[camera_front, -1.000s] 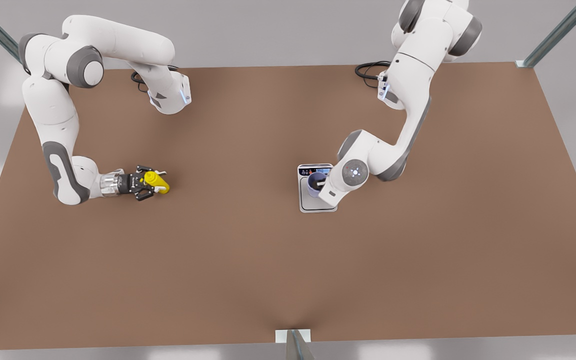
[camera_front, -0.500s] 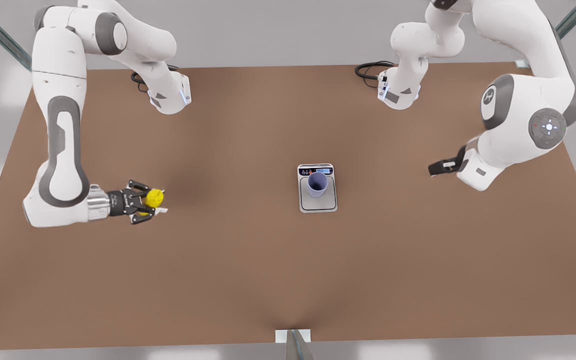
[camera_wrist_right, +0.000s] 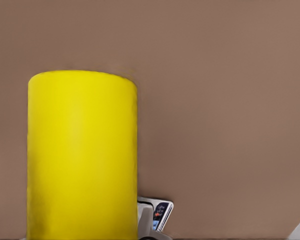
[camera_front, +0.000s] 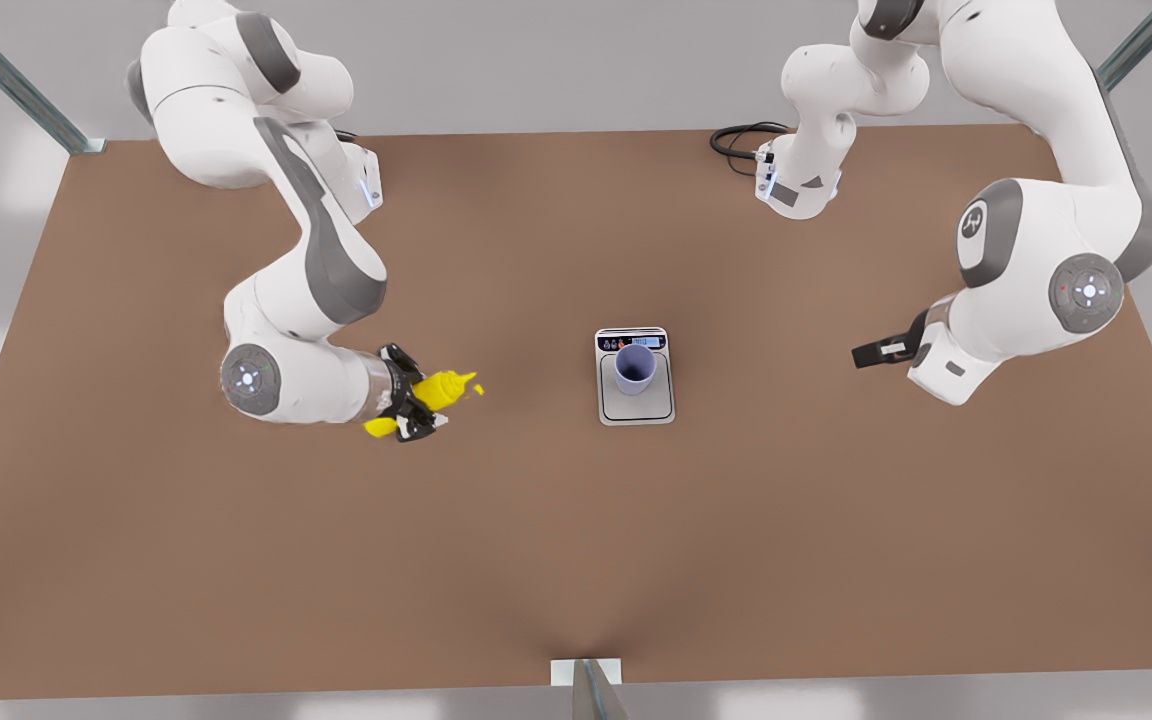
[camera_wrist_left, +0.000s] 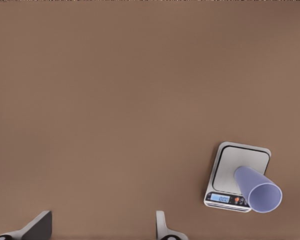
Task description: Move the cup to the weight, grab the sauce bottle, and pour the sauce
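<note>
Your cup (camera_front: 634, 368) sits upright on the grey plate of the weight (camera_front: 635, 400), up near the display end, roughly mid-table (camera_front: 576, 560). From the left wrist view you get the same thing: cup (camera_wrist_left: 259, 190) on the weight (camera_wrist_left: 240, 162), well off from the camera.

The sauce bottle (camera_front: 436, 391) is off to the front view's left of the weight, well apart from it, tipped over with the nozzle aimed toward the cup. Your right gripper (camera_front: 414, 408) is pinching it around the body. In the right wrist view, the sauce bottle (camera_wrist_right: 82, 155) looms large, and a corner of the weight (camera_wrist_right: 160, 212) peeks past it.

Your left gripper (camera_front: 876, 352) hangs over bare table on the front view's right, well away from the weight, fingers (camera_wrist_left: 37, 227) spread apart, holding nothing.
</note>
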You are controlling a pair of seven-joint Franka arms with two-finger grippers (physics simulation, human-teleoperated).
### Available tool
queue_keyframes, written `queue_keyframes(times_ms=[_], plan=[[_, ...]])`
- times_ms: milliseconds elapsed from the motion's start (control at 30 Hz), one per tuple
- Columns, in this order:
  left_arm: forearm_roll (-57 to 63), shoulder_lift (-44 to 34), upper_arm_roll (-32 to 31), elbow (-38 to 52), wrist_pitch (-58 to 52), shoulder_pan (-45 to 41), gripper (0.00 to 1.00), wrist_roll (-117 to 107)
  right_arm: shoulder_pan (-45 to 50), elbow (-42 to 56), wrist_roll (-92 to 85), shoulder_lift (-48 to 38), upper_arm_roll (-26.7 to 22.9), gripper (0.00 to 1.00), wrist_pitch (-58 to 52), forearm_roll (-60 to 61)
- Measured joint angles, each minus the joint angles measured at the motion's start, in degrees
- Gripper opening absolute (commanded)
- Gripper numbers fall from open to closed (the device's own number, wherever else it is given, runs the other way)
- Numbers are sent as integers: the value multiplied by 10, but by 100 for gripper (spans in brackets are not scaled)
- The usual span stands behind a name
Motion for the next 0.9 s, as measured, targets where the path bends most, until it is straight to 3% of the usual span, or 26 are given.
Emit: queue_keyframes(times_ms=[133,400,600,900], plan=[[1,-1,0,0,0,0,100,-1,93,98,72,47,-24,21,-4,-38],[1,-2,-1,0,-1,0,100,-3,280,302,100,173,-165,21,-5,-51],[1,-1,-1,0,-1,0,100,-4,355,373,98,232,-163,21,10,-240],[1,-1,-1,0,-1,0,100,-4,416,375,93,290,-157,21,27,-413]])
